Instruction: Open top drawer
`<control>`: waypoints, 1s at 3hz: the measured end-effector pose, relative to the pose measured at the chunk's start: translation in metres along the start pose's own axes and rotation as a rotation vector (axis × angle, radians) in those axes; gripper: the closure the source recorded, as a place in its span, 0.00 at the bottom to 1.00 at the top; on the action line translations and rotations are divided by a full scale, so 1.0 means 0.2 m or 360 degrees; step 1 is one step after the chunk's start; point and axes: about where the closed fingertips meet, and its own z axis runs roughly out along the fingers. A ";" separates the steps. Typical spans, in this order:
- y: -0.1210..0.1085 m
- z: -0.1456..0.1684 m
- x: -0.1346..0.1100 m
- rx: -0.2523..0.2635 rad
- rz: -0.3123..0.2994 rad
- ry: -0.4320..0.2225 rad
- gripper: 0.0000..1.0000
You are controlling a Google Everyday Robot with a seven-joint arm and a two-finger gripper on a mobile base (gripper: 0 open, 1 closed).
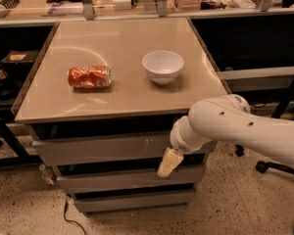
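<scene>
Our fingers [170,161], whose gap we cannot tell, may snag the middle drawer [122,179] beneath them, not the top drawer [103,150] above.

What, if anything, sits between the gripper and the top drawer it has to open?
Nothing visible does. The gripper hangs close in front of the top drawer, just below its front, near the right end. Only the robot's own arm covers that end.

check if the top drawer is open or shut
Shut, it seems: the top drawer shows no inside, its front under the table edge. The gripper hangs by its lower right.
</scene>
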 end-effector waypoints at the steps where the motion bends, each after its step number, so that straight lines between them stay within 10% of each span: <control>1: 0.03 0.08 -0.01 -0.0057 -0.0003 -0.0016 0.00; 3: 0.13 0.11 0.01 -0.0157 0.0027 -0.0027 0.00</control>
